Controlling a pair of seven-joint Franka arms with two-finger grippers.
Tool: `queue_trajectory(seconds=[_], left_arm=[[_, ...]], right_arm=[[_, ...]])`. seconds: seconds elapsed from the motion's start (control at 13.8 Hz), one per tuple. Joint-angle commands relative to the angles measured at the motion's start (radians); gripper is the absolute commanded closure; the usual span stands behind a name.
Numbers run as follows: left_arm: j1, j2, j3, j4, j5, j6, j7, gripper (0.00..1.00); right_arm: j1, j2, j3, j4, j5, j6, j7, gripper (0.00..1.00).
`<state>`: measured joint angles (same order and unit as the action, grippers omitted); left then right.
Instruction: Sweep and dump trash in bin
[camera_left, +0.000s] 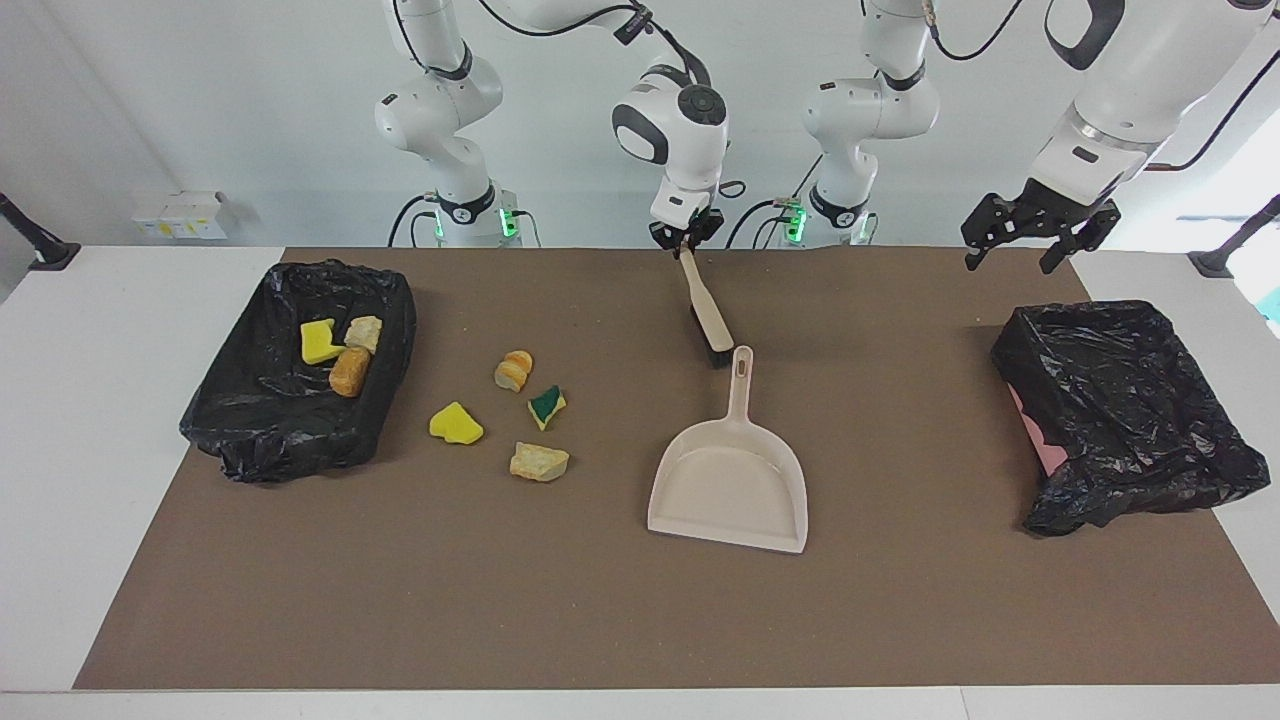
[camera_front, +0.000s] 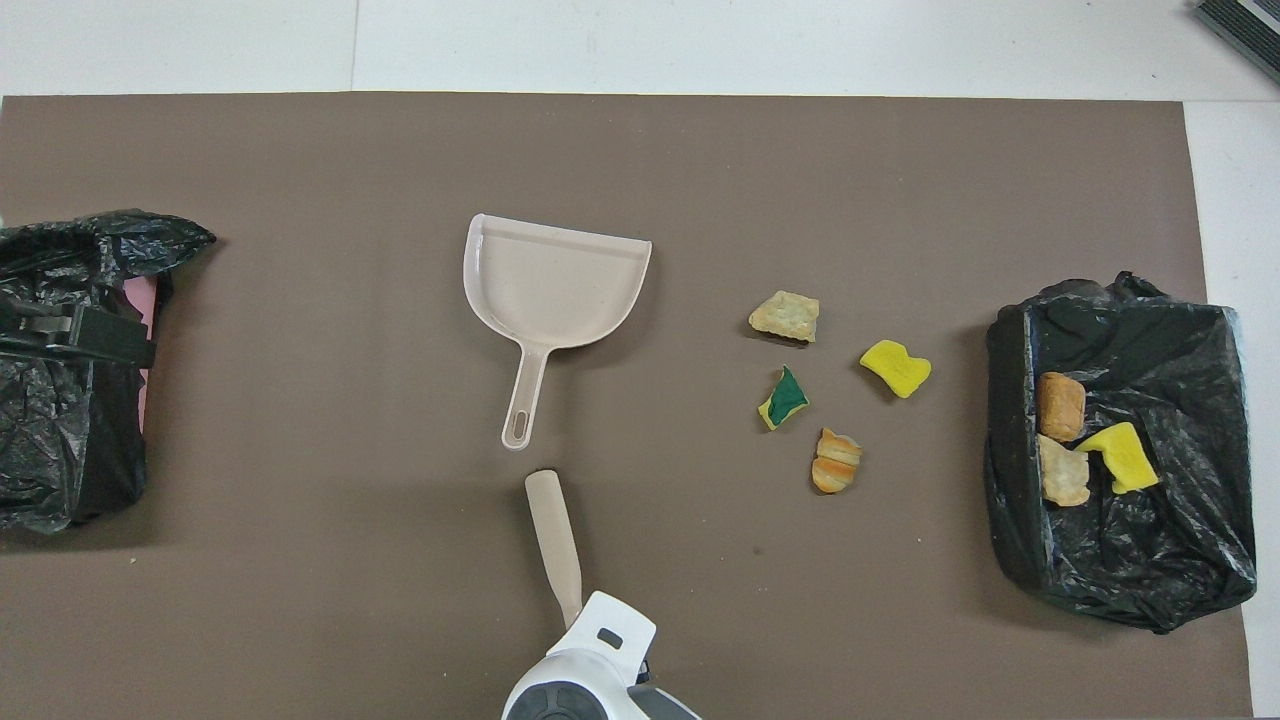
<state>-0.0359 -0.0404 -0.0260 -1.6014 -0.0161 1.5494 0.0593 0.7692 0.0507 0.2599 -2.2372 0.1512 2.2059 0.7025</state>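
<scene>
Several trash scraps lie on the brown mat: a yellow sponge bit (camera_left: 455, 423), a bread chunk (camera_left: 514, 370), a green-and-yellow sponge bit (camera_left: 546, 406) and a tan chunk (camera_left: 539, 461). Three more scraps (camera_left: 342, 350) sit in the black-lined bin (camera_left: 250, 430) at the right arm's end. The beige brush (camera_left: 706, 312) rests bristles-down on the mat, nearer to the robots than the beige dustpan (camera_left: 735, 480). My right gripper (camera_left: 685, 243) is shut on the tip of the brush handle. Raised near the left arm's end, my left gripper (camera_left: 1030, 225) is open and holds nothing.
A second black-lined bin (camera_left: 1120, 400), with pink showing at one side, stands at the left arm's end of the mat; in the overhead view the left gripper (camera_front: 70, 335) hangs over it. The dustpan's handle (camera_front: 522, 400) points toward the brush head.
</scene>
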Motion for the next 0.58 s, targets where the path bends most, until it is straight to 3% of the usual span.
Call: queue_trajectory(seconds=[0.0, 0.29, 0.51], left_arm=[[-0.031, 0.005, 0.006, -0.018, -0.016, 0.070, -0.010, 0.00], [-0.133, 0.057, 0.006, -0.044, -0.018, 0.155, -0.012, 0.00], [-0.212, 0.070, 0.006, -0.119, -0.018, 0.245, -0.038, 0.00]], right_arm=[[-0.001, -0.073, 0.001, -0.018, 0.008, -0.014, 0.054, 1.00], [-0.028, -0.219, -0.002, -0.038, 0.007, -0.303, 0.213, 1.00], [-0.063, -0.278, -0.002, -0.116, -0.102, -0.422, 0.359, 1.00]])
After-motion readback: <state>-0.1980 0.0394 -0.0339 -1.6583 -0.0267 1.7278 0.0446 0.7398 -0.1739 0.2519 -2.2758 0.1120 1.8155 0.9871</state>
